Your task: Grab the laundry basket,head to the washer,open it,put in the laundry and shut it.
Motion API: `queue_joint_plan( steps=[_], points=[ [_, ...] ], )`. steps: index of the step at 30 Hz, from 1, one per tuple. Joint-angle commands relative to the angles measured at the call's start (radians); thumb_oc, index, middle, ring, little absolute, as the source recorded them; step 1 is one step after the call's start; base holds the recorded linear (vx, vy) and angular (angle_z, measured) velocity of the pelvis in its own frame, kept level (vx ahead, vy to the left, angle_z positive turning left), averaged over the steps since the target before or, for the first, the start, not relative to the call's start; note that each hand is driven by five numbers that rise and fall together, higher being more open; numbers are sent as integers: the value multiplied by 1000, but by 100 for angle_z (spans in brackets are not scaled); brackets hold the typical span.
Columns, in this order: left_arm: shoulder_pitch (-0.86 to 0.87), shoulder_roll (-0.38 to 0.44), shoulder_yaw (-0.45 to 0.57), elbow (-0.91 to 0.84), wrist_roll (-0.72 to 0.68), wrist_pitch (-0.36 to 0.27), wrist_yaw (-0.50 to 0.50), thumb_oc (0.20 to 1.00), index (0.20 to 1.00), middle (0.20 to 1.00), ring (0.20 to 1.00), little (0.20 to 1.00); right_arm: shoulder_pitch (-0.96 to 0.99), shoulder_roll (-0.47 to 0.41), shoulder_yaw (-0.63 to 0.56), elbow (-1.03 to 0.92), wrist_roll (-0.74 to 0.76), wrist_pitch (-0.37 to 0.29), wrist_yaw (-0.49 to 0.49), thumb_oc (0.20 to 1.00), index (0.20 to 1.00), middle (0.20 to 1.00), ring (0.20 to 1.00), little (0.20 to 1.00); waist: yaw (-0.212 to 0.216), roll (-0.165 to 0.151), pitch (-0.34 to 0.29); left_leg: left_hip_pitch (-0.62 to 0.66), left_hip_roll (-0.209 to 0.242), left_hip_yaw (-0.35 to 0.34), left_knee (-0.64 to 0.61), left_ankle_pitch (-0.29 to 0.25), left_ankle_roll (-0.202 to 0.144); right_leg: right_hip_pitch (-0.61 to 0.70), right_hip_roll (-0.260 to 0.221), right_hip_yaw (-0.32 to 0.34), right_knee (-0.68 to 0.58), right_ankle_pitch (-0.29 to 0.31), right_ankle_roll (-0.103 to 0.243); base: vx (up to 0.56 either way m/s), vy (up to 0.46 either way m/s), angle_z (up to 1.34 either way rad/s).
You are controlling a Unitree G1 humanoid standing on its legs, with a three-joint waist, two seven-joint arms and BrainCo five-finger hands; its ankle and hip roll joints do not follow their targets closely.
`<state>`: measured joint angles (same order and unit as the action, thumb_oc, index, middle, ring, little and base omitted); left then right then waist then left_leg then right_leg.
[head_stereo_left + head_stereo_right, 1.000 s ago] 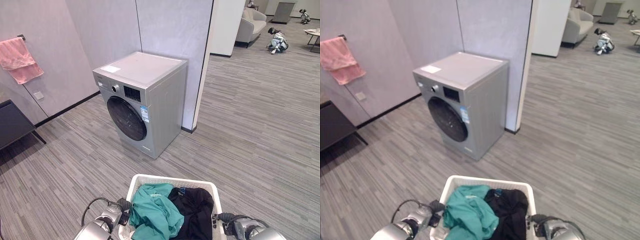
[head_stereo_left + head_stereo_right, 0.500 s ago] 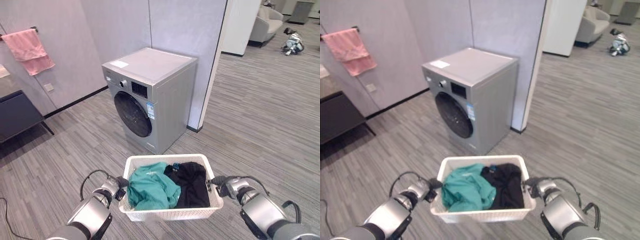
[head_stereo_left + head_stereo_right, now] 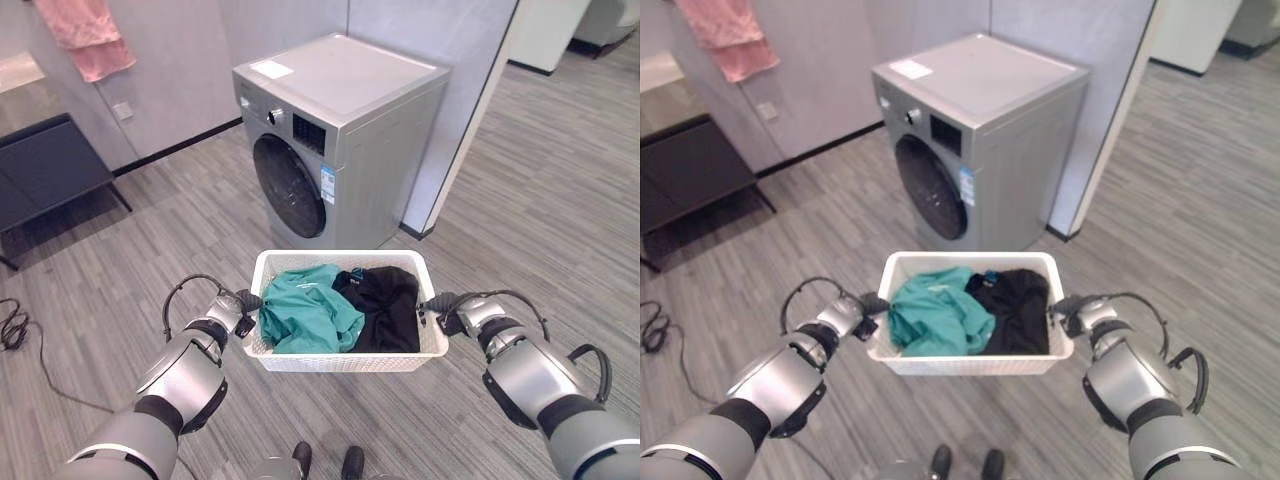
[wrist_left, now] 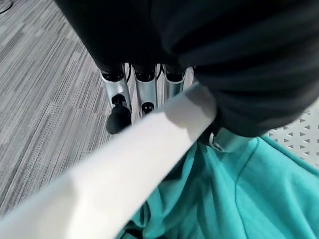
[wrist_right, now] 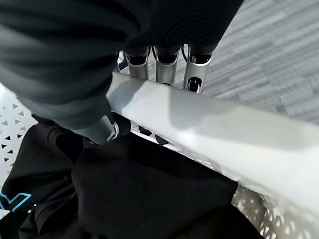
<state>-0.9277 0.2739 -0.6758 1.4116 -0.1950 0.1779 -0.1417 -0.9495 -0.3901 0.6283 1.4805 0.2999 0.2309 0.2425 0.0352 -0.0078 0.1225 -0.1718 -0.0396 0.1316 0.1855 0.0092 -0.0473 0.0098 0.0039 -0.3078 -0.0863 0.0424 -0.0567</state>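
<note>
Basket carried, washer door shut.

Laundry basket held off the floor, just before the washer. Left hand and right hand curled round opposite rims. Risk: tipping and spilling the teal garment and black garment if one grip slips.

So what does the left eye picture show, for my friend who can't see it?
Two robot hands, left and right, hold a white laundry basket by its side rims, well above the grey floor. Inside lie a teal garment and a black garment. Straight ahead stands a silver washing machine, its round door shut.
</note>
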Motion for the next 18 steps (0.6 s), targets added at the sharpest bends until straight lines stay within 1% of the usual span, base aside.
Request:
queue_joint_plan(
  steps=[1,2,3,4,8,9,11,12,13,14,15,16,17,18],
  points=[
    [-94,24,-17,66,5,-67,8,200,200,200,200,200,-73,44,-21,60,34,-36,38,200,200,200,200,200,5,-17,-82,33,-49,-70,-81,0,89,59,-73,191,113,-55,113,94,100,-23],
    [-94,24,-18,66,5,-67,8,200,200,200,200,200,-73,44,-21,60,34,-36,38,200,200,200,200,200,5,-17,-81,33,-50,-70,-82,0,90,59,-73,191,114,-56,113,231,250,-28],
    [-96,34,-23,65,11,-66,7,200,200,200,200,200,-74,52,-18,58,21,-36,48,200,200,200,200,200,15,-16,-96,64,-62,-82,-105,-8,109,53,-88,197,164,-75,122,183,209,-10],
    [-95,38,-26,64,19,-65,5,200,200,200,200,200,-78,54,-19,52,22,-35,50,200,200,200,200,200,17,-16,-99,73,-66,-85,-110,-13,115,49,-93,200,183,-79,126,214,248,-6],
    [-94,45,-34,70,27,-64,4,200,200,200,200,200,-75,56,-28,50,28,-34,61,200,200,200,200,200,23,-13,-103,114,-79,-105,-130,-23,132,33,-111,207,267,-78,138,113,141,9],
    [-93,46,-37,71,29,-64,3,200,200,200,200,200,-74,56,-29,49,29,-33,62,200,200,200,200,200,21,-10,-103,127,-79,-115,-139,-23,136,21,-116,213,304,-69,141,112,155,29],
    [-93,52,-41,74,28,-63,3,200,200,200,200,200,-82,55,-28,47,31,-30,64,200,200,200,200,200,15,-3,-95,147,-83,-128,-157,-18,145,-16,-128,227,390,-19,144,84,148,27],
    [-102,52,-49,72,28,-63,3,200,200,200,200,200,-91,52,-27,47,33,-27,67,200,200,200,200,200,9,2,-88,155,-82,-137,-162,-15,146,-28,-123,235,433,-10,143,64,107,21],
    [-111,52,-53,71,25,-62,4,200,200,200,200,200,-99,46,-27,50,40,-27,65,200,200,200,200,200,5,5,-86,163,-80,-148,-167,-15,145,-42,-111,246,459,-13,140,85,86,21],
    [-120,50,-59,71,26,-65,2,200,200,200,200,200,-109,32,-23,55,48,-29,65,200,200,200,200,200,-8,5,-84,170,-84,-169,-167,-15,145,-57,-72,290,473,-26,136,125,59,35],
    [-122,53,-67,69,33,-69,-6,200,200,200,200,200,-117,15,-18,56,58,-29,71,200,200,200,200,200,-26,2,-82,184,-90,-192,-170,-17,144,-71,-14,350,458,-61,127,137,49,50],
    [-126,58,-69,67,40,-68,-13,200,200,200,200,200,-119,9,-23,59,65,-28,69,200,200,200,200,200,-28,4,-85,189,-89,-196,-174,-16,140,-81,1,352,432,-71,125,103,29,66],
    [-126,58,-69,67,40,-68,-13,200,200,200,200,200,-119,9,-23,59,65,-28,69,200,200,200,200,200,-28,4,-83,191,-90,-197,-175,-16,140,-79,1,352,433,-72,125,119,15,70],
    [-146,66,-79,73,50,-66,-16,200,200,200,200,200,-134,15,-7,58,59,-25,69,200,200,200,200,200,-26,6,-83,203,-85,-188,-186,-20,133,-94,-21,296,351,-59,125,128,-7,49]
  ],
)
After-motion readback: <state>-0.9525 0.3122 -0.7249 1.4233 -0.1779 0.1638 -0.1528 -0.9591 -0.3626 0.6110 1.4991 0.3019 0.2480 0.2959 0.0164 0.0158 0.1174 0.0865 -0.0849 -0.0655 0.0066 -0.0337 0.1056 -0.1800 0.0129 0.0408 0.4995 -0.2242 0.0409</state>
